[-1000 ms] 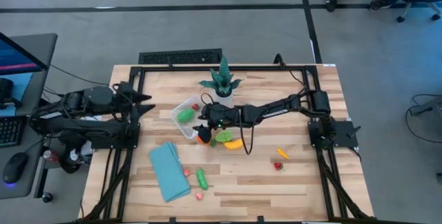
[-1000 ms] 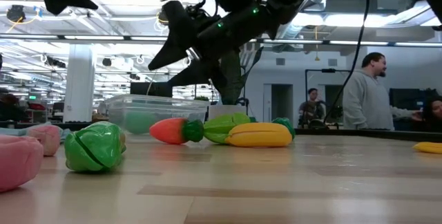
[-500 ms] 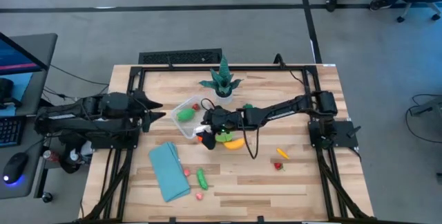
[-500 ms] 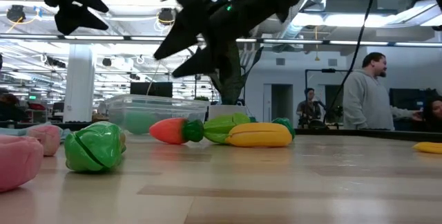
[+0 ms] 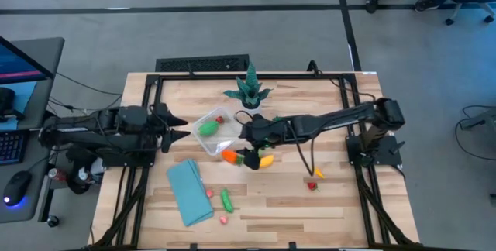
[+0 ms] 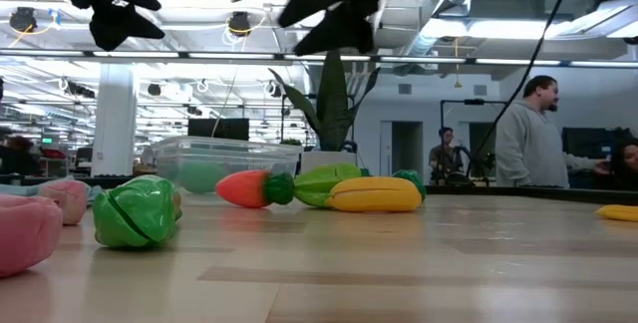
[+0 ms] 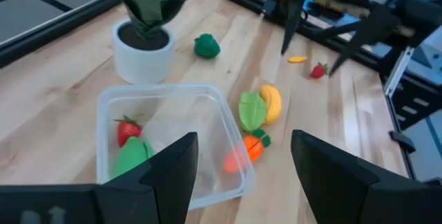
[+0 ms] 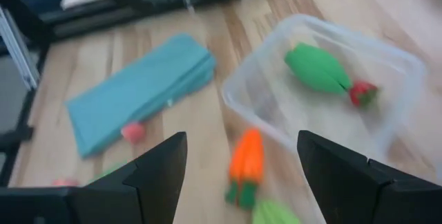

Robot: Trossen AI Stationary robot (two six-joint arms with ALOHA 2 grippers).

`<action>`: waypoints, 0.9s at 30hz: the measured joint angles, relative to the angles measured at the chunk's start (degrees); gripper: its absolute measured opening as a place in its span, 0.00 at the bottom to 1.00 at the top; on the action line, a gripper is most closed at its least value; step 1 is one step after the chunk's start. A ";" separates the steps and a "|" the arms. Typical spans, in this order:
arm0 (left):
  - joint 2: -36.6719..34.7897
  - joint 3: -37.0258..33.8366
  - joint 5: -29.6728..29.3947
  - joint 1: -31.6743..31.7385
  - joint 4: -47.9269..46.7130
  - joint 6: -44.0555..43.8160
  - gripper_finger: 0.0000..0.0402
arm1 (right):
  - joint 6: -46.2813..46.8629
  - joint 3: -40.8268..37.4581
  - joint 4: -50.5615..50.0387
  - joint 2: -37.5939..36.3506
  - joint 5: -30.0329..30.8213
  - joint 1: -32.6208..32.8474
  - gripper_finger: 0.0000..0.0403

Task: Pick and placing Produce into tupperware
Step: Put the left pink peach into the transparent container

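Wooden table [image 5: 341,204]: right gripper [image 5: 246,132] and left gripper [image 5: 180,126] both spread apart, holding nothing.

I see a clear tub [image 5: 211,131], green leaf [image 7: 131,157] and red strawberry [image 7: 126,128] inside, orange carrot [image 5: 229,156], yellow banana [image 5: 265,160], light-blue cloth [image 5: 189,191], pale wood table [image 5: 310,204]

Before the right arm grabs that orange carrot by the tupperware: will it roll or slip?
The carrot lies on its side beside the tupperware, tapered and rounded, so a nudge would likely swing it in an arc. Its skin looks smooth and glossy in the low view, so open fingers may slide along the taper. It looks small and probably light; the right gripper should close near the thicker end.
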 joint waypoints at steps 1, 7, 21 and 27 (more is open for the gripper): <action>0.46 0.00 -0.36 -0.56 0.24 -0.38 0.56 | -0.07 0.00 -1.96 -0.68 0.63 0.23 0.67; 2.47 0.02 -2.40 -3.27 1.72 -1.19 0.56 | 0.47 -0.54 -14.08 -4.14 4.91 1.64 0.67; 11.26 0.04 -2.27 -12.27 8.38 -3.24 0.56 | 15.43 -12.79 -21.48 -17.81 13.01 9.33 0.67; 15.20 0.04 -2.25 -17.91 8.44 -8.57 0.56 | 24.84 -19.16 -23.44 -25.32 20.20 14.60 0.67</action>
